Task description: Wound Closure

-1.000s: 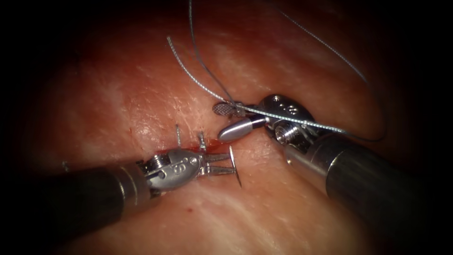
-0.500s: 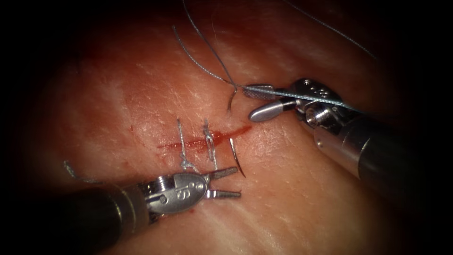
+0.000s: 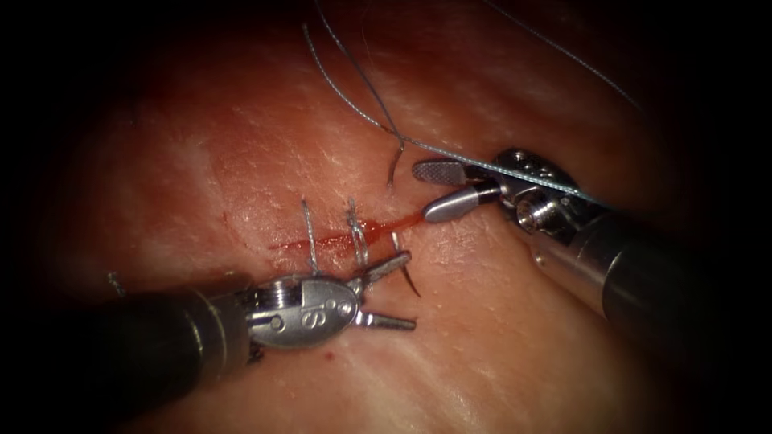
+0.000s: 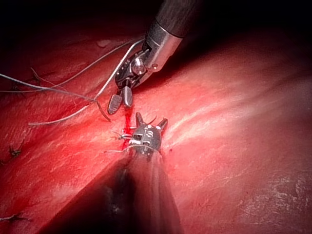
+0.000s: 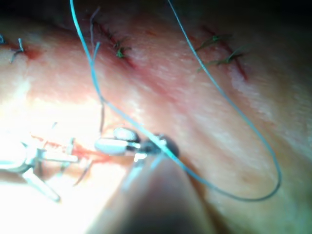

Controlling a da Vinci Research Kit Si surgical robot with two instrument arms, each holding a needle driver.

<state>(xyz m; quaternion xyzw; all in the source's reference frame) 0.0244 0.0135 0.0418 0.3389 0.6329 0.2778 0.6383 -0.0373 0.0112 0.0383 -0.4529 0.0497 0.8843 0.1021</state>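
Steel needle (image 3: 404,265) seemingly in tissue (image 3: 498,337), both pincers empty

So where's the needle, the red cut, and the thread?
needle (image 3: 408,278), endoscope view, on its dark curved body past the left tool's upper jaw.
cut (image 3: 326,239), endoscope view, on the red line between two stitches.
thread (image 3: 354,108), endoscope view, on the strand above the cut.

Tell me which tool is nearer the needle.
Left. The left tool has open jaws straddling the needle lodged in the tissue at the cut; the right tool, open, sits above-right, apart.
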